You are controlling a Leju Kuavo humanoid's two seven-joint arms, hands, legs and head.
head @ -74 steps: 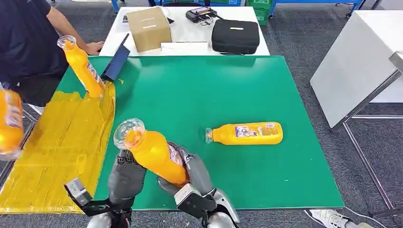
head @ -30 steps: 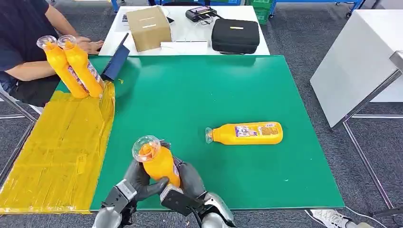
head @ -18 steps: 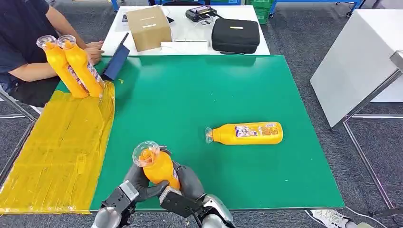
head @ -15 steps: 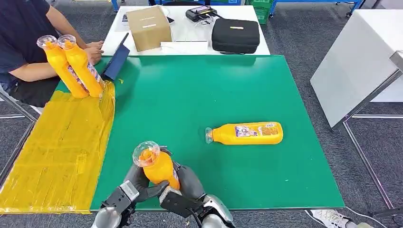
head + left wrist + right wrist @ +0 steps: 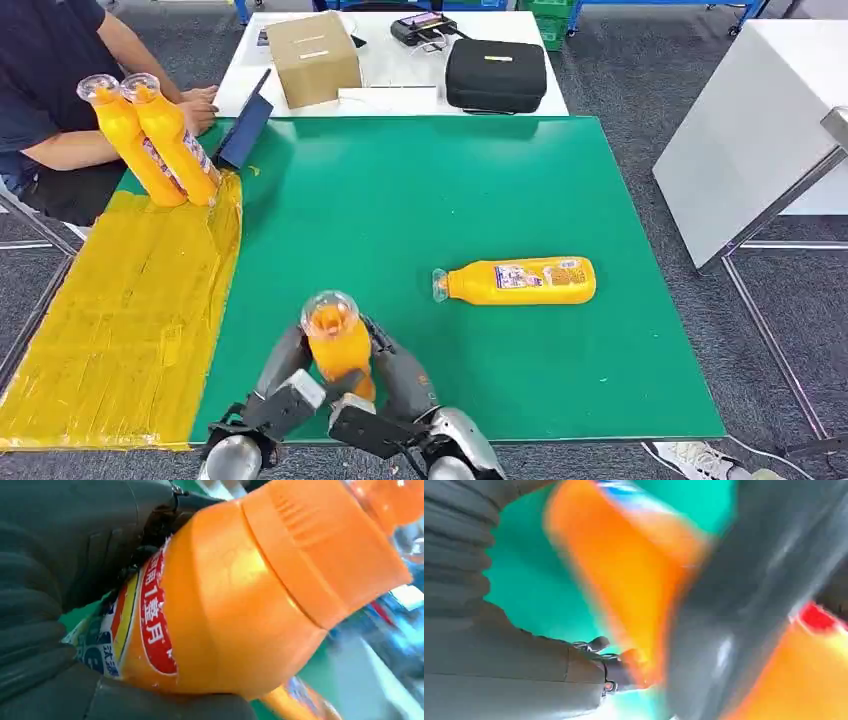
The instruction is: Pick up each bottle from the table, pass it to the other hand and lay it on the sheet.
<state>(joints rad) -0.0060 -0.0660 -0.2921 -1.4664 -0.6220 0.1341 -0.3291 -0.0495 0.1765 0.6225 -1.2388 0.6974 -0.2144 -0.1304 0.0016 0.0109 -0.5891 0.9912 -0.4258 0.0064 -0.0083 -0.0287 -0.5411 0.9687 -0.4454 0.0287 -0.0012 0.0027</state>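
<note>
We are gripping an orange plastic bottle with a clear domed cap (image 5: 337, 345) upright above the near edge of the smooth green table mat (image 5: 450, 190), our left hand (image 5: 283, 385) wrapping its lower body and right hand open beside it. Its red-and-white label is facing the left wrist view. Compared with half a second ago, the bottle is standing straighter and our left fingers are lying flatter along it. A second orange bottle lying on its side (image 5: 518, 281) is resting mid-mat; the crinkled yellow sheet (image 5: 120, 310) is covering the table's left side.
</note>
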